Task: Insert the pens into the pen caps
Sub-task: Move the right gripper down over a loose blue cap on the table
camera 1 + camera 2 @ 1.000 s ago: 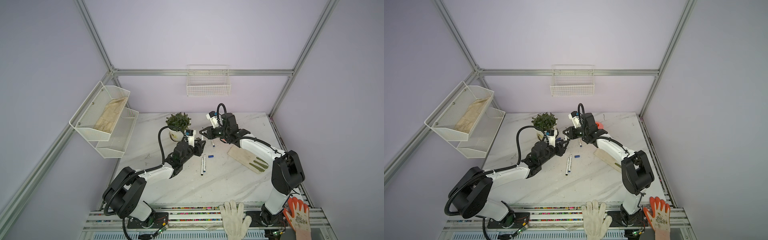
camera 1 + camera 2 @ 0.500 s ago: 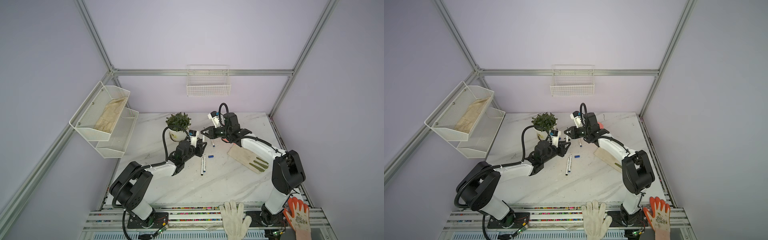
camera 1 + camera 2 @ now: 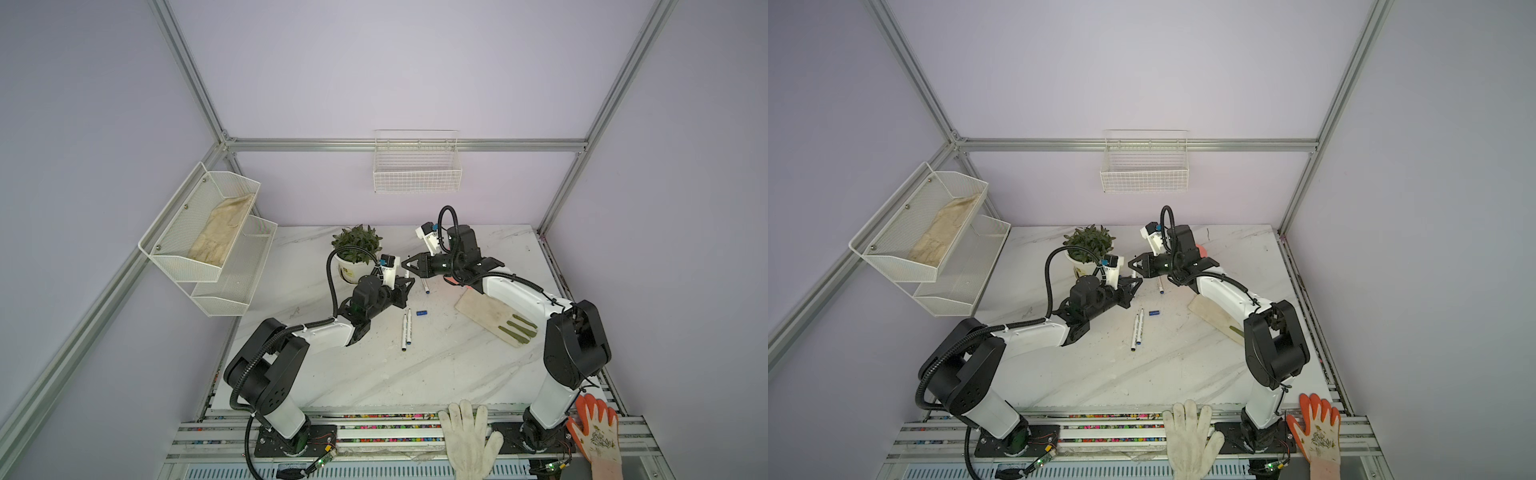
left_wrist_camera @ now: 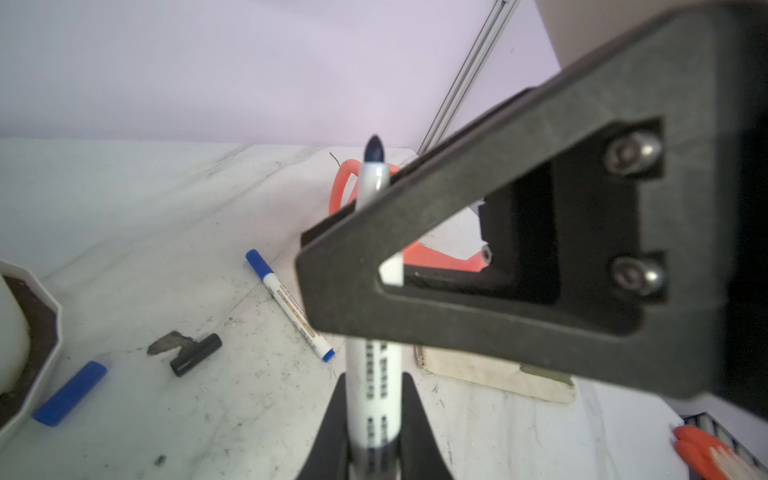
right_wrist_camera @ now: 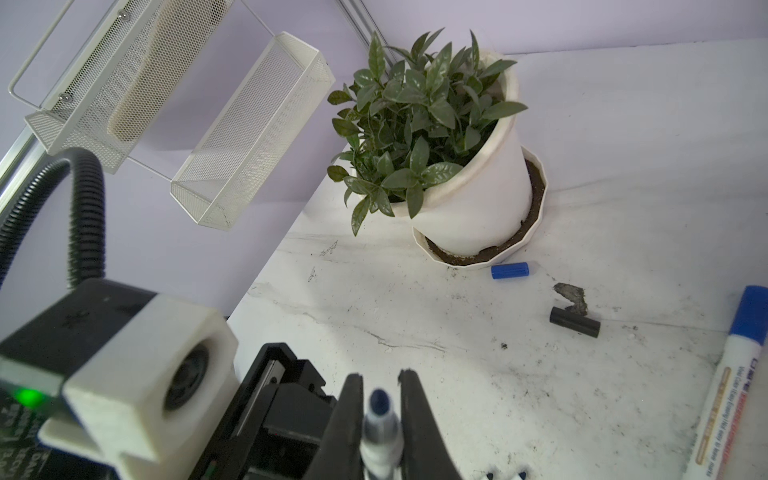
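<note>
On the marble tabletop [image 3: 436,374] two pens [image 3: 406,330] lie side by side, a blue cap [image 3: 422,313] near. Farther back, left gripper [image 4: 374,376] and right gripper [image 5: 380,386] both clamp a third pen [image 4: 372,180]: probably light, stiff, slick, best held mid-barrel. Around them lie a capped fourth pen [image 4: 291,305], a black cap [image 4: 195,353], a second blue cap [image 4: 70,392]: four pens, four caps.
</note>
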Robot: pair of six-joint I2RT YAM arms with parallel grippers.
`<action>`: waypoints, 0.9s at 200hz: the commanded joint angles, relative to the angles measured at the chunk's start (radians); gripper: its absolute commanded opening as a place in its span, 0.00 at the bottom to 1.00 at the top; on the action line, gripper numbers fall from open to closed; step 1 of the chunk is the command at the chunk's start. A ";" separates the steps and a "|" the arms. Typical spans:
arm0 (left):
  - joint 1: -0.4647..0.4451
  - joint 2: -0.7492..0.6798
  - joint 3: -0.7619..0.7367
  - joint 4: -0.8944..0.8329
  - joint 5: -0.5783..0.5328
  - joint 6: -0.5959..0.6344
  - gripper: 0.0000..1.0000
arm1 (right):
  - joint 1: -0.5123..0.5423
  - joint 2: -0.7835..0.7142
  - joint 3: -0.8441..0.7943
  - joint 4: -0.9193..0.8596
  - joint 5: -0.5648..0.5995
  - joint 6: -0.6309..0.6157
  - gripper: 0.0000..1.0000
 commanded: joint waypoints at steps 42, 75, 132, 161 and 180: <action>0.026 -0.027 0.029 0.007 -0.127 -0.093 0.00 | 0.000 -0.019 -0.047 -0.051 0.097 0.012 0.36; 0.029 -0.077 -0.051 -0.038 -0.300 -0.116 0.00 | 0.014 -0.030 -0.109 -0.212 0.266 -0.078 0.43; 0.029 -0.135 -0.114 -0.067 -0.339 -0.105 0.00 | 0.070 0.024 -0.171 -0.364 0.443 -0.081 0.51; 0.029 -0.151 -0.136 -0.056 -0.342 -0.102 0.00 | 0.091 0.085 -0.149 -0.381 0.496 -0.079 0.59; 0.030 -0.157 -0.145 -0.053 -0.341 -0.105 0.00 | 0.098 0.118 -0.128 -0.374 0.509 -0.081 0.60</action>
